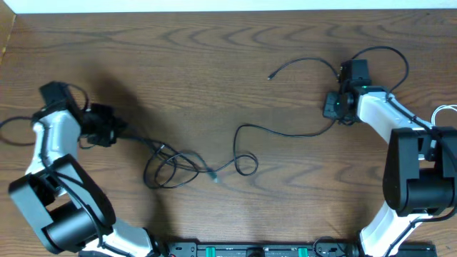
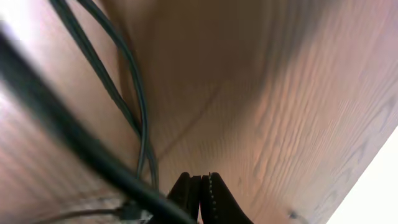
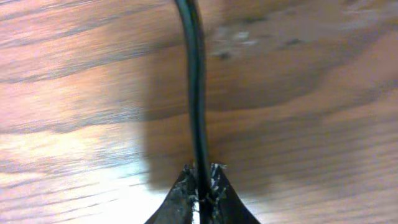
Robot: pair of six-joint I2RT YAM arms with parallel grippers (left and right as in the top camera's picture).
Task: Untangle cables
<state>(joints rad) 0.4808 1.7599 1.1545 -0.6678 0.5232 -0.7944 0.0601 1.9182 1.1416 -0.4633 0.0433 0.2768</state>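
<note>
Pinched between the tips of the right pincer point(image 3: 200, 180) is a black cord point(image 3: 198, 93), the jaws closed down onto it near the right edge of the desk point(image 1: 214, 43). From that grip the cord runs toward the middle and curls into a small loop just beside the tangle point(image 1: 171, 168), which lies close to the front edge, left of centre. Near the left edge, the left pincer point(image 2: 200, 186) has its jaws fully together. Two thin strands point(image 2: 134, 93) pass just beside its tips, and I cannot tell whether one is caught.

I judge the step in hand to be pulling the cords apart from both ends. The next move calls for bringing the pincers inward, so that the loops slip open rather than cinch tight.

Count: two arms, two pincers, one tangle, and at least two black cords. I can make out a white one, too.
</note>
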